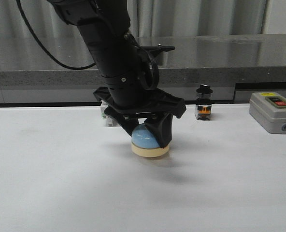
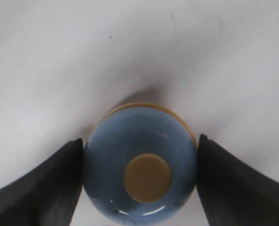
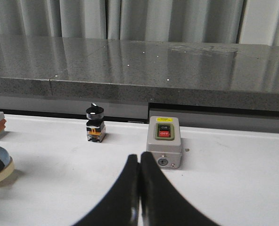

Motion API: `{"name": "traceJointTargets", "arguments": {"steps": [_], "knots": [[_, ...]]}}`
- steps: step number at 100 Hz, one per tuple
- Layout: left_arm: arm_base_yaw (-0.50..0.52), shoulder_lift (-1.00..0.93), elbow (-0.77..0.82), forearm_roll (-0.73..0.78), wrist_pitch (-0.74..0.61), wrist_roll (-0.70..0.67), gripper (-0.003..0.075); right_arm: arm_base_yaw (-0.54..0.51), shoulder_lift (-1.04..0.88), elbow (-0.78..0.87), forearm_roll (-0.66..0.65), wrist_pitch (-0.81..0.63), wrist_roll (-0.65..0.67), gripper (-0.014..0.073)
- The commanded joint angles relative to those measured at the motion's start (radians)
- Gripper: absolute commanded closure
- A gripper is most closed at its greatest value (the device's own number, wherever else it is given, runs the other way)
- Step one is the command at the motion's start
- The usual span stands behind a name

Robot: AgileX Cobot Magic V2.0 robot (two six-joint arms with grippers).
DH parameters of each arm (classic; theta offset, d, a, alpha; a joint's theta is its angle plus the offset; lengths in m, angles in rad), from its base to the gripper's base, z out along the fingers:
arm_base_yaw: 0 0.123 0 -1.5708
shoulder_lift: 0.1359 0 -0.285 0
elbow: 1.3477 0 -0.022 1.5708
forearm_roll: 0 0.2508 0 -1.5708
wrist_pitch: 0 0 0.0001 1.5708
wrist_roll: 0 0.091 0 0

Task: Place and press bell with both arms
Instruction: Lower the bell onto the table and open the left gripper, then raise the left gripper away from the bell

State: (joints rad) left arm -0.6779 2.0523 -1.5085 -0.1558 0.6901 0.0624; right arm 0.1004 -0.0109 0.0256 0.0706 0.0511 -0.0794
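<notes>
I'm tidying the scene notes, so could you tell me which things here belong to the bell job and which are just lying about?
Part of the job:
- bell, held just above the table
- left gripper, closed on the bell's dome
- right gripper, shut, holding nothing

Just lying about:
- grey box with red button
- black-knobbed selector switch
- white switch, mostly hidden behind the arm

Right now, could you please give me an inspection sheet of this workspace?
Surface: white table, bell's base held just above it.
Job's things: blue bell upright, cream button on top.
Clutter: grey switch box at the right; black knob switch behind; white switch partly hidden by the arm.
Grippers: left gripper shut on the bell's sides; right gripper shut, holding nothing.
Cables: black cable hanging from the left arm.
Surroundings: grey counter, curtains behind.
</notes>
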Motion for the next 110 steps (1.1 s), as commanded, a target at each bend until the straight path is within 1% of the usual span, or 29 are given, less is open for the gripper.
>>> {"name": "traceJointTargets", "arguments": {"steps": [1,18,25,37,71,94,110], "knots": [[-0.009,-0.054,-0.025,-0.020,-0.026,0.005,0.0277,-0.006,-0.017,-0.014,-0.008,-0.074,-0.001,0.0654],[-0.009,-0.054,-0.025,-0.035,-0.024,0.005,0.0174,-0.006,-0.017,-0.014,-0.008,-0.074,-0.001,0.0654],[-0.009,-0.054,-0.025,-0.035,-0.024,0.005,0.0148,-0.006,-0.017,-0.014,-0.008,-0.074,-0.001,0.0654],[-0.009,-0.054,-0.025,-0.035,-0.022,0.005,0.0127,-0.006,-0.017,-0.014,-0.008,-0.074,-0.001,0.0654],[-0.007,-0.086,-0.027,-0.035,-0.013,0.005,0.0129,-0.006,-0.017,-0.014,-0.008,-0.074,-0.001,0.0654],[-0.003,-0.207,-0.027,-0.018,-0.043,0.005,0.0132,-0.006,-0.017,-0.014,-0.008,-0.074,-0.001,0.0654],[0.026,-0.311,-0.027,-0.009,-0.076,0.005,0.0135,-0.006,-0.017,-0.014,-0.008,-0.074,-0.001,0.0654]]}}
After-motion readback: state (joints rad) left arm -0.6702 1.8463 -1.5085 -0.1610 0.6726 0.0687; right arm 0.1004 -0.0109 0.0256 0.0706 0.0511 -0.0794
